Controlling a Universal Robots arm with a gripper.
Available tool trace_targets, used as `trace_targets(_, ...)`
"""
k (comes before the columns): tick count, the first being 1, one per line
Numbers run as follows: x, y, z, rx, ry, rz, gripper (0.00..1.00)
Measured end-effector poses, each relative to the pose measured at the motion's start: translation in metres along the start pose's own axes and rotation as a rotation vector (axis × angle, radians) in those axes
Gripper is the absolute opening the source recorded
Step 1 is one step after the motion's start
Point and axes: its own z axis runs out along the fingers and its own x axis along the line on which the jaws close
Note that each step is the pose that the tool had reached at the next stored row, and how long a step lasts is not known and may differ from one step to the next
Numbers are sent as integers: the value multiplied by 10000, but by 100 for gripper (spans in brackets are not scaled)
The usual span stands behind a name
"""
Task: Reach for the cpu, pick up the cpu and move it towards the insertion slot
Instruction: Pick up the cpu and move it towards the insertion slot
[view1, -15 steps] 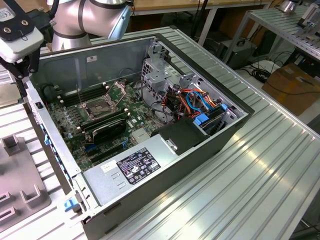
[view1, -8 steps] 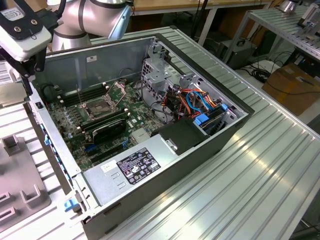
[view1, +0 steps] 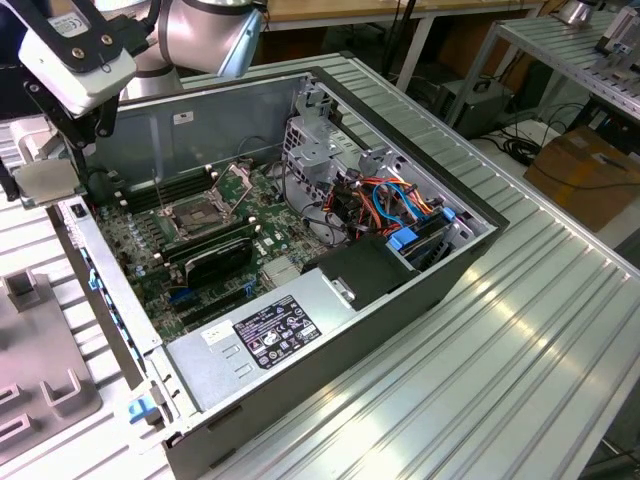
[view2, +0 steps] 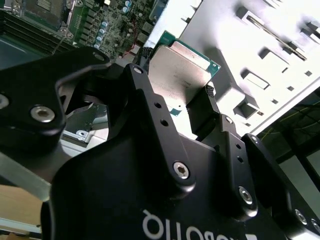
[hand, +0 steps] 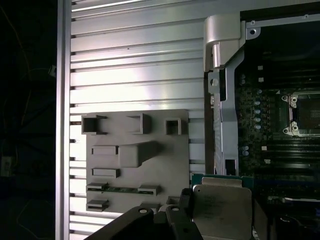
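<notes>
The cpu (view2: 177, 75), a thin square chip with a pale silvery metal face and green edge, sat clamped between the black claw (view2: 175, 92) fingers (view2: 202, 112), closed on its sides, at upper centre of the second wrist view. In the exterior view it hung at far left (view1: 45, 180), beside the open grey computer case (view1: 400, 290). The insertion slot (view1: 198, 213), a silver-framed square socket, lay on the green motherboard (view1: 150, 270), apart from the chip. A grey moulded fixture plate (hand: 135, 160) rested on the ribbed aluminium tabletop (hand: 135, 65).
</notes>
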Motion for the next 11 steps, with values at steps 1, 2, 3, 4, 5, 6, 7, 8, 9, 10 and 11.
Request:
trace_targets(1,-15,1,0,0,0,1,55)
trace_targets(2,-25,1,1,0,-1,0,55)
trace_targets(3,-38,1,1,0,0,0,55)
trace_targets(4,-47,1,1,0,0,0,55)
trace_targets(5,-60,2,1,0,0,1,55)
trace_targets(6,-67,1,1,0,0,0,55)
trace_targets(7,-72,1,2,-1,-1,1,55)
trace_targets(8,-76,2,1,0,0,0,55)
trace_targets(9,-83,2,2,-1,-1,0,55)
trace_targets(10,-89,2,1,0,0,1,55)
trace_targets(11,-95,2,1,0,0,1,55)
